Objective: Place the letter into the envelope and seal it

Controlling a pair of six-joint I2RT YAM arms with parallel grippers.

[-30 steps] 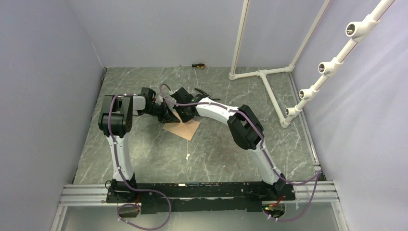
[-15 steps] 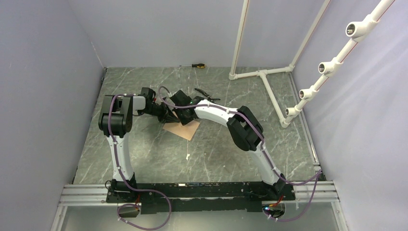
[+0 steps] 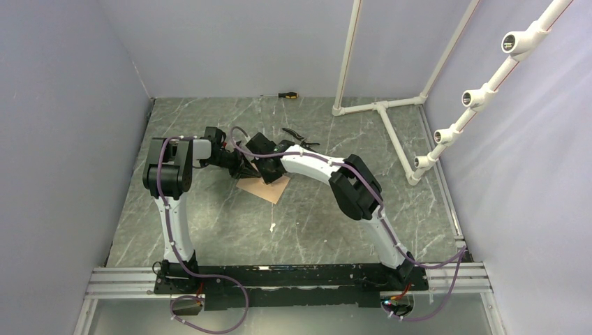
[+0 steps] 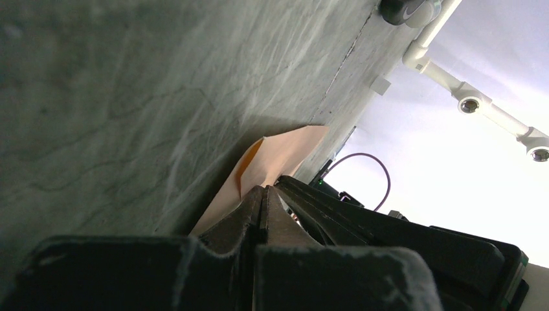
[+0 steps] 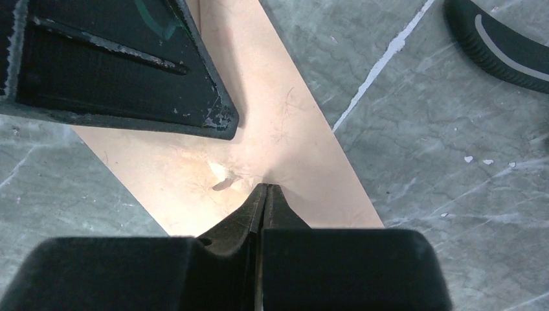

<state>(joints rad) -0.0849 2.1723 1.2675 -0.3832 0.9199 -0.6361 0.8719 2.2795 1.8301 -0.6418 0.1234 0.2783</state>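
**Two closed grippers crowding one sheet, and the paper is starting to pucker**

Right gripper first: jaws fully together, nothing visible between them, tips driven down onto the envelope. Look at that pucker lifting just beside the tips! The left gripper is closed flat too. Whether it has an edge of paper nipped I cannot tell, because the sheet simply runs out from behind its tips. From above, the two meet nose to nose over the same sheet.

The envelope lies flat on the table, near the black-handled tool, on that tool's left and towards the arm bases. The left wrist view shows a darker sliver between two layers, so the letter may be inside, but I cannot pick it out as a separate sheet.

Now the dangers, as I judge them. Drag those right tips sideways and the pucker becomes a crease or a rip. Two closed grippers this close could knock together. With neither clearly holding it, a push could skate the envelope towards the black-handled tool. No flap shows from here, so the seal is unconfirmed
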